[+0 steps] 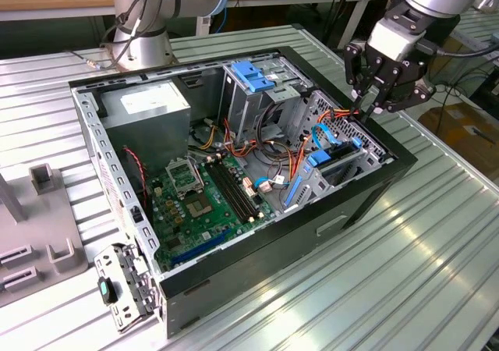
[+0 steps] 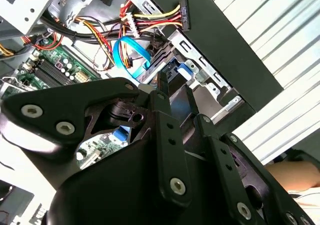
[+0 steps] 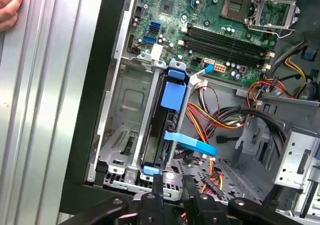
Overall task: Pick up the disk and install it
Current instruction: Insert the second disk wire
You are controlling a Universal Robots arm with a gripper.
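Tool (image 1: 373,101) fingers are held nearly together, with nothing gripped, above the case's (image 1: 366,195) right end in the exterior view. Just below, the disk (image 3: 161,130) is seen seated on edge in the drive bay (image 3: 122,115), beside the motherboard (image 1: 207,203). The case is carried on a ribbed worktop (image 1: 374,281).

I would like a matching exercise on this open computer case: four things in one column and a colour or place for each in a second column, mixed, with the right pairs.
Things:
1. disk
2. gripper
3. motherboard
4. flat cable

Colour or place:
A. green, on the case floor
B. blue, curving beside the drive bay
C. standing on edge in the bay, blue frame
D. above the case's corner at the exterior view's right

Pairs: 1-C, 2-D, 3-A, 4-B
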